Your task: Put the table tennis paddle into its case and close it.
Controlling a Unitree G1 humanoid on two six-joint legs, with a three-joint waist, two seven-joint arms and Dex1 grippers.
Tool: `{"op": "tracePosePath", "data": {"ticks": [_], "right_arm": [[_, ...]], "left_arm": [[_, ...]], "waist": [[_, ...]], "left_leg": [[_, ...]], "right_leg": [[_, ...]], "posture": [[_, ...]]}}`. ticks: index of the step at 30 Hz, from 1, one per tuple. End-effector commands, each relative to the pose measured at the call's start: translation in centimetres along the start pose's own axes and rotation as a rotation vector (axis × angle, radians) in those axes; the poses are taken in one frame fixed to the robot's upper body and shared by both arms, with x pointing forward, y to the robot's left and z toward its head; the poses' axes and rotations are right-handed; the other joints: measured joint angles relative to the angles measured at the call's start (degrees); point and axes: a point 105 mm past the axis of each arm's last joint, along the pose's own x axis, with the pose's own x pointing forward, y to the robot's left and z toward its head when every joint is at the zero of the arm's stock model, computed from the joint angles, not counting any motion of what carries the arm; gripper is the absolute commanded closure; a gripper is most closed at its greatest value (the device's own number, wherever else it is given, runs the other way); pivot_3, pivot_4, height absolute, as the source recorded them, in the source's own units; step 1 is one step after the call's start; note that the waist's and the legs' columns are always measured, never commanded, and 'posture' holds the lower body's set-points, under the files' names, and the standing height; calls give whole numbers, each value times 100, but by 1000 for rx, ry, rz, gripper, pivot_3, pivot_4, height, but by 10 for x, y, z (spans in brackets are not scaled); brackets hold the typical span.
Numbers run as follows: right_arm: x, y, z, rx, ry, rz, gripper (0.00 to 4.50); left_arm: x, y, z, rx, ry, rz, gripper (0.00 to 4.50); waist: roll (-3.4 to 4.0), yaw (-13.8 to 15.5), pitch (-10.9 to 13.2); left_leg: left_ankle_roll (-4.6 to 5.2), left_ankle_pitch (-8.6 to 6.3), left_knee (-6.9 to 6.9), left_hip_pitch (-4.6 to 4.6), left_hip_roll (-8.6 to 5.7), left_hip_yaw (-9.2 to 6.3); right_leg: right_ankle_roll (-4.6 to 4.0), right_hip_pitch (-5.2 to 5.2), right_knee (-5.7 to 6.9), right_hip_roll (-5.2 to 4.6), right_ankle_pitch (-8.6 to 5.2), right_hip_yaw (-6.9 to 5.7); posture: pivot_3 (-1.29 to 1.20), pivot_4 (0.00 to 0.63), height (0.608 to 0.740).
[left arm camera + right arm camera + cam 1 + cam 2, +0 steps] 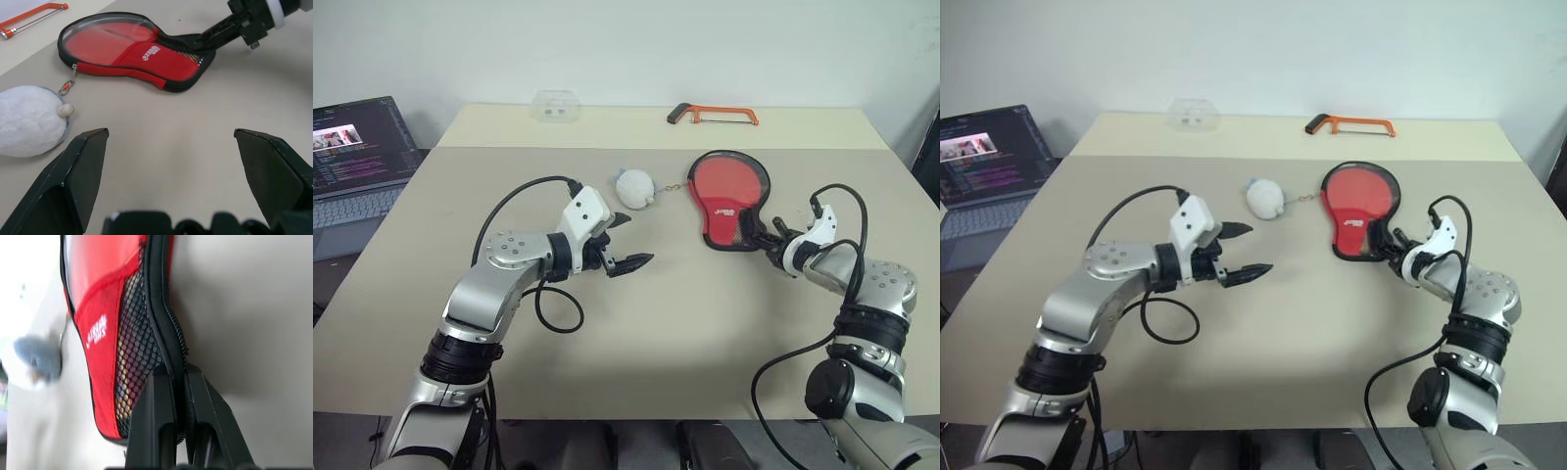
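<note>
- The red case (729, 199) is laid flat on the tabletop (656, 323), toward its right edge.
- The case's black zipper edge, at the narrow end, is pinched by the right gripper (178, 382).
- The left gripper (628, 242) is held wide apart with nothing in it, near the tabletop's middle, beside a white plush keychain (633, 188).

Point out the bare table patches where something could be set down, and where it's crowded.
Free: the near table between the two arms, and the left side between the laptop and the left end effector. Crowded: the middle, with the plush keychain, the case pinched by the right end effector, and the hacksaw behind.
</note>
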Motion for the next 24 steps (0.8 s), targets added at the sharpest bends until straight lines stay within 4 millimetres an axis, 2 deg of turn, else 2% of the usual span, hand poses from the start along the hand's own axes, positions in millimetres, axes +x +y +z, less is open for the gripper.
{"op": "tracePosePath", "data": {"ticks": [1, 7, 13, 24], "right_arm": [[-8, 12, -30, -102, 147, 71, 4471], [-28, 15, -58, -200, 263, 140, 4471], [-53, 27, -94, -325, 383, 288, 4471], [-100, 30, -138, -391, 554, 427, 4471]], "left_arm": [[-2, 1, 7, 38, -9, -4, 0], [-1, 0, 6, 36, -3, -18, 0], [-1, -1, 4, 39, 6, -36, 0], [3, -5, 3, 39, 10, -71, 0]], "waist": [[0, 2, 0], [-1, 4, 0], [-4, 3, 1], [-10, 27, 3]], "left_leg": [[0, 0, -3, 0, -1, 0], [1, 0, -10, 0, -1, -2], [2, -1, -30, -1, -2, -4], [-1, 1, -65, -20, -2, -14]], "right_leg": [[0, -2, 0, 0, 0, 0], [1, -1, -6, 0, 0, -1], [1, -1, -26, 1, -1, -1], [1, 1, -82, -2, 0, -6]], "posture": [[0, 150, 740], [0, 150, 740], [0, 150, 740], [0, 150, 740]]}}
